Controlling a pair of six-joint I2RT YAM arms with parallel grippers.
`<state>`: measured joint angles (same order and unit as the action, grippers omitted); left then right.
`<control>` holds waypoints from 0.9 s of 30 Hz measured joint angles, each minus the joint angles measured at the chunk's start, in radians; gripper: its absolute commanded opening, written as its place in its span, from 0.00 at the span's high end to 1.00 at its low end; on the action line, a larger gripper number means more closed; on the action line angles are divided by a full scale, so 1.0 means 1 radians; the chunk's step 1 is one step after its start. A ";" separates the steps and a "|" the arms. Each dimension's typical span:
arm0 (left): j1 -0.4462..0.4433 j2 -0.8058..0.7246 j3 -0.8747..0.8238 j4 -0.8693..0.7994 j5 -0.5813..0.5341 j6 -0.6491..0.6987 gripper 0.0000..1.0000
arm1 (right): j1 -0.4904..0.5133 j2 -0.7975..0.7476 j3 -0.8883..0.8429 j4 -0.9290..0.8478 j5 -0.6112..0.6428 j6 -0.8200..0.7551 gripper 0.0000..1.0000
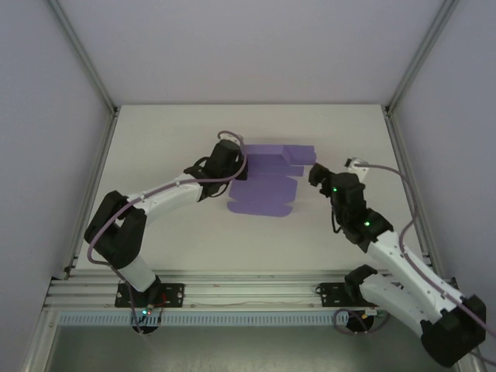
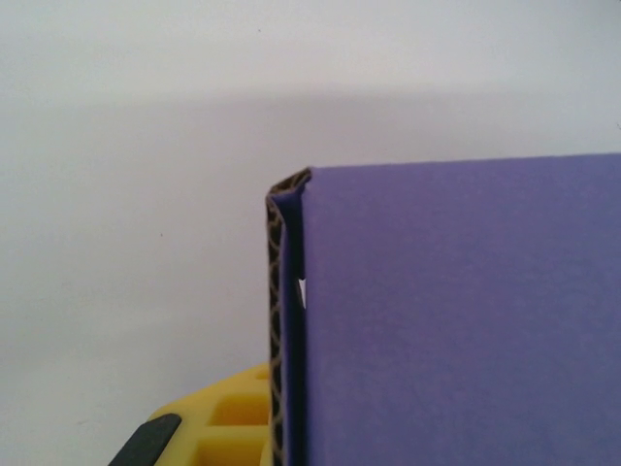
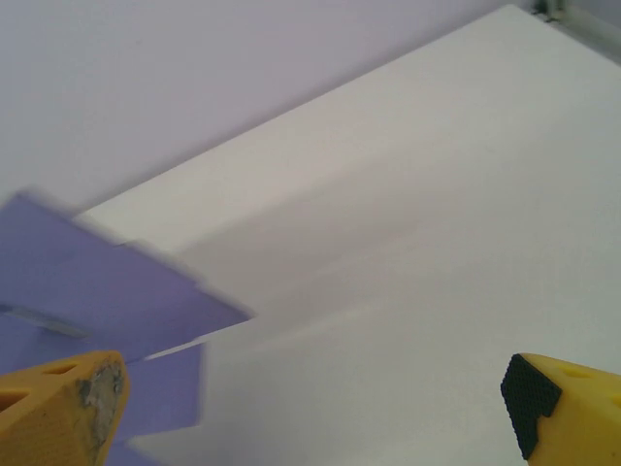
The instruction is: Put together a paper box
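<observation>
White counter (image 1: pixel 170 232) boxed in by pale walls, with the purple paper box (image 1: pixel 262 194) part-folded in the middle.
Nearest the arm bases you have bare counter in front of the box, and free room out to both side rails. The flat panel lies toward the bases. The raised strip on the far side runs left to right. Your left fingers (image 2: pixel 228 427) pinch the card's upright edge at the far left corner, and your right fingers (image 3: pixel 58 398) stand spread wide just beside the right end. Beyond that, bare counter runs up to the back wall (image 1: pixel 256 54).

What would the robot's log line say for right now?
left pincer: shut on paper box edge | right pincer: open, holding nothing | paper box: partly folded, on table
</observation>
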<state>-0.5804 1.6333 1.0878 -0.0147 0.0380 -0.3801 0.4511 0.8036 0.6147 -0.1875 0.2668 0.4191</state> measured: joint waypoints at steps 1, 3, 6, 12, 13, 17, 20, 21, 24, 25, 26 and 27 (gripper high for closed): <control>0.003 -0.007 -0.005 0.001 0.010 0.004 1.00 | -0.027 -0.014 -0.009 -0.017 -0.014 0.001 0.00; 0.005 -0.020 -0.010 0.005 0.034 0.008 1.00 | -0.068 -0.018 -0.016 -0.040 -0.048 0.003 0.00; 0.005 -0.037 -0.011 0.006 0.058 0.008 1.00 | -0.086 0.026 -0.016 -0.046 -0.108 0.002 0.00; 0.005 -0.042 -0.011 0.013 0.083 0.004 1.00 | -0.086 0.149 0.003 -0.040 -0.208 -0.015 0.00; 0.005 -0.042 -0.011 0.015 0.089 0.004 1.00 | -0.086 0.164 0.008 -0.032 -0.214 -0.021 0.00; 0.011 -0.042 -0.011 0.017 0.092 0.003 1.00 | -0.090 0.207 0.027 0.008 -0.229 -0.037 0.00; 0.018 -0.042 -0.011 0.016 0.092 0.003 1.00 | -0.090 0.229 0.029 0.041 -0.248 -0.045 0.00; 0.020 -0.042 -0.011 0.016 0.091 0.003 1.00 | -0.092 0.235 0.029 0.051 -0.256 -0.047 0.00; 0.024 -0.040 -0.011 0.015 0.085 0.003 1.00 | -0.095 0.247 0.029 0.078 -0.290 -0.058 0.00; 0.026 -0.040 -0.011 0.014 0.085 0.004 1.00 | -0.095 0.249 0.029 0.089 -0.306 -0.060 0.00; 0.026 -0.038 -0.011 0.013 0.085 0.004 1.00 | -0.095 0.250 0.029 0.104 -0.329 -0.064 0.00; 0.026 -0.035 -0.011 0.012 0.086 0.004 1.00 | -0.095 0.250 0.029 0.122 -0.353 -0.067 0.00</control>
<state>-0.5545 1.5986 1.0771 -0.0025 0.1242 -0.3763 0.3565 1.0538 0.6437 -0.0658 -0.0864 0.3519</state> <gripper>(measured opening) 0.097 0.997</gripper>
